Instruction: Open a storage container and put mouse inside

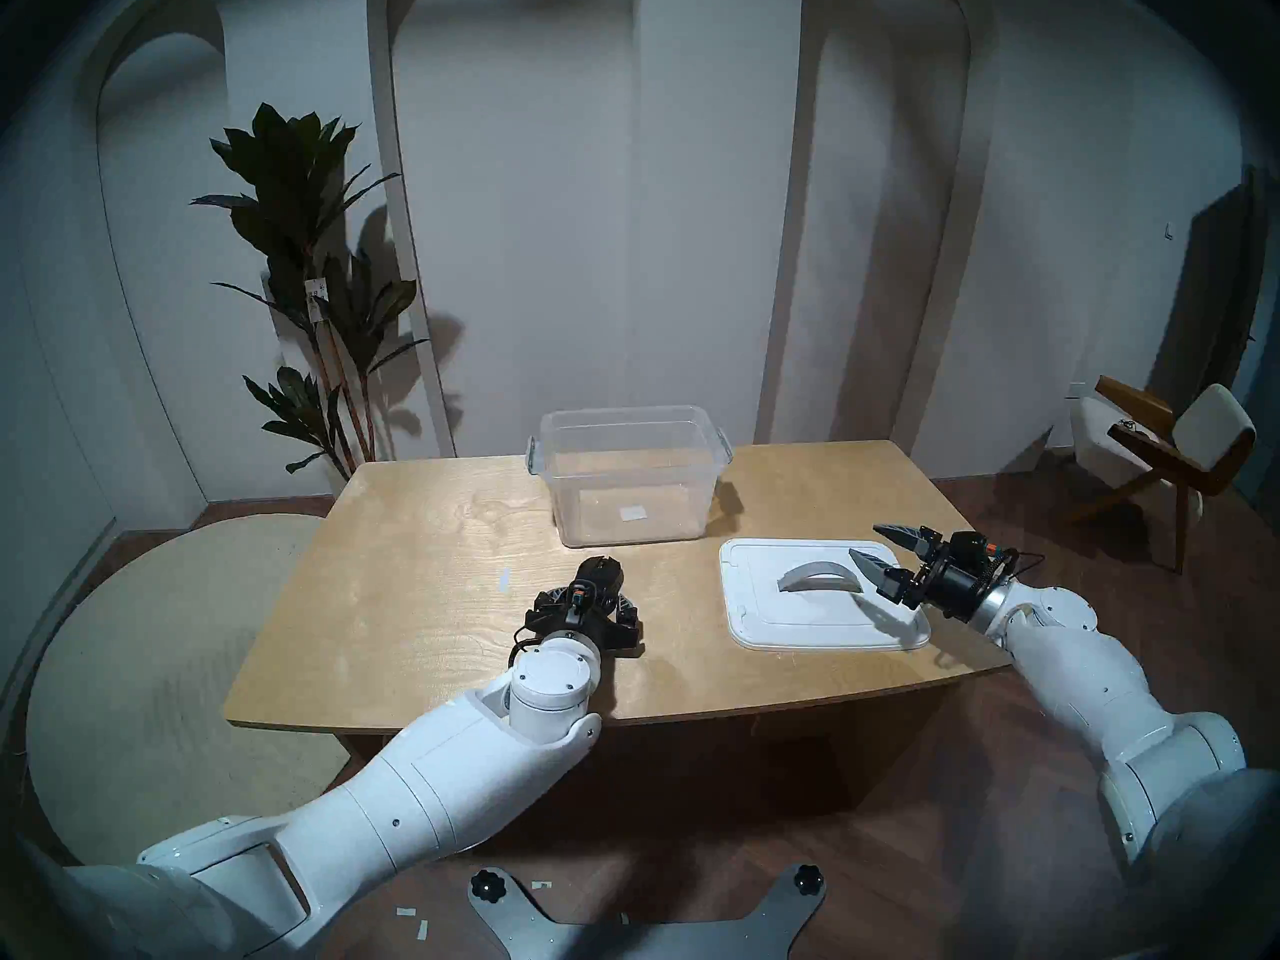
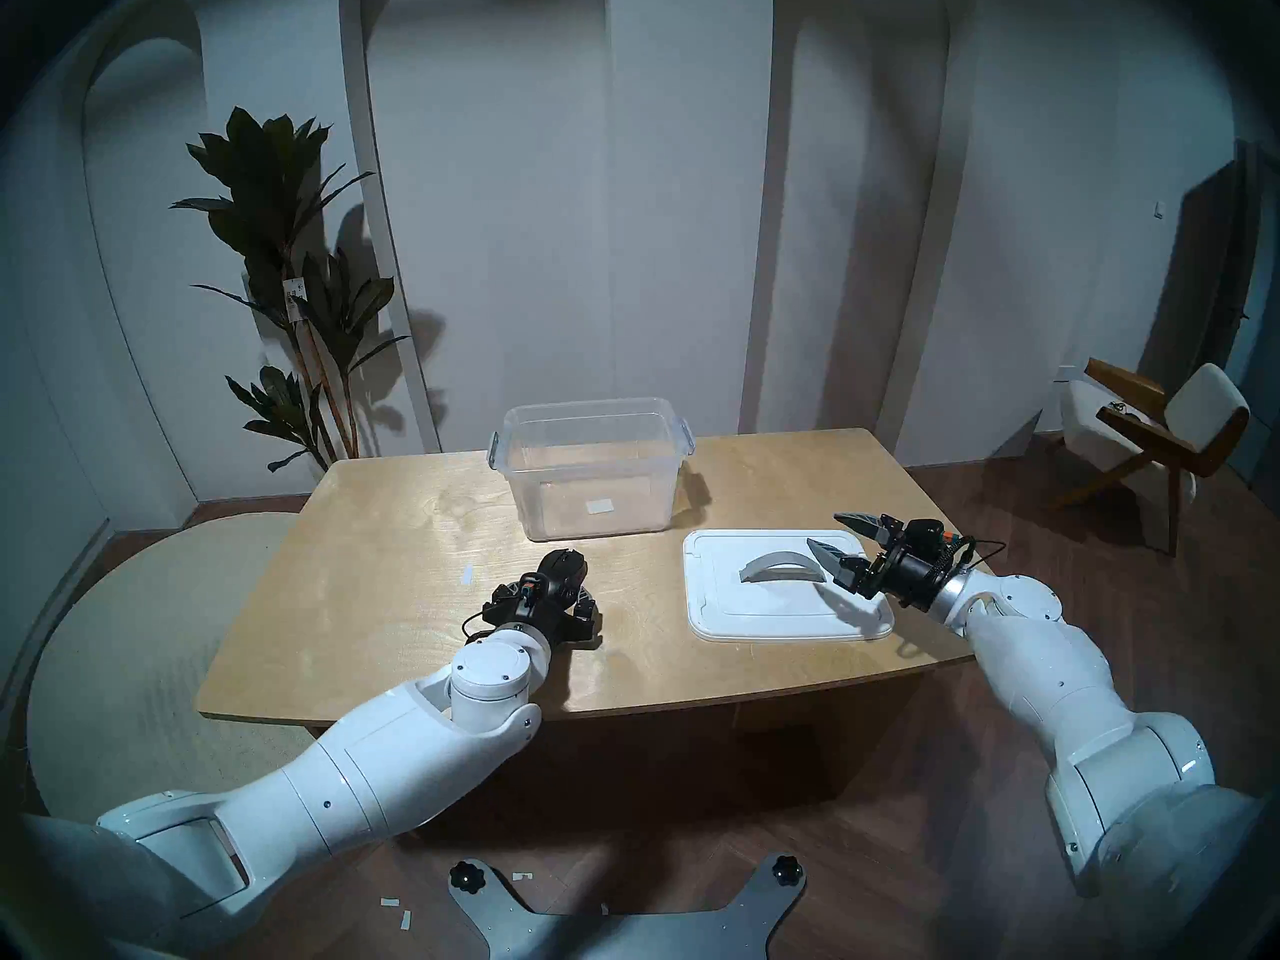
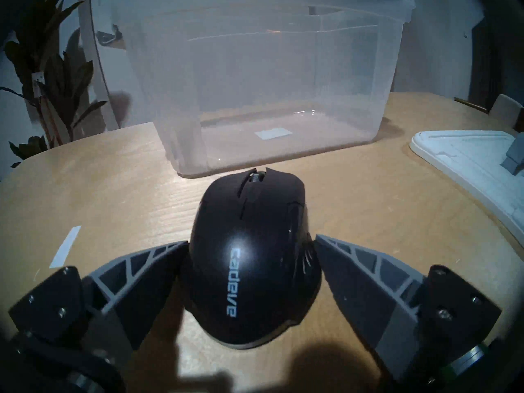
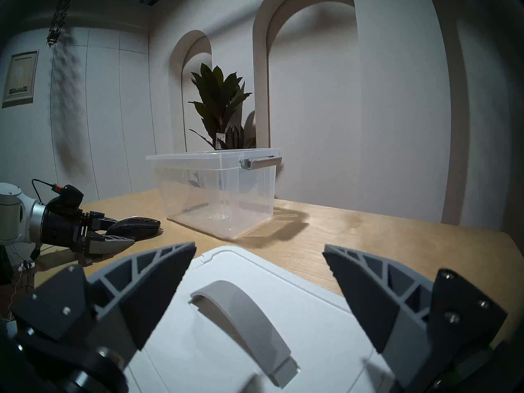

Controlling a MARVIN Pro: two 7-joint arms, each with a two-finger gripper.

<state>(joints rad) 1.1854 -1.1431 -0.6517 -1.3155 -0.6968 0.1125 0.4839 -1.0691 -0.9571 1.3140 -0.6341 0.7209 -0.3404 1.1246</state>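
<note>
The clear storage container [image 1: 627, 480] stands lidless and empty at the back middle of the table, grey latches on both ends. Its white lid [image 1: 776, 619] lies flat to the right, grey arched handle [image 1: 817, 577] upward. The black mouse [image 3: 249, 256] rests on the table just in front of the tub. My left gripper [image 3: 251, 239] is low on the table, open, one finger on each side of the mouse's rear half, the tips close to its sides. My right gripper [image 1: 866, 541] hovers open over the lid's right end, beside the handle, holding nothing.
The wooden table [image 1: 415, 591] carries a small strip of white tape [image 1: 504, 577] left of the mouse. A tall potted plant [image 1: 305, 280] stands behind the table's left corner. A chair [image 1: 1163, 453] sits off to the far right on the floor.
</note>
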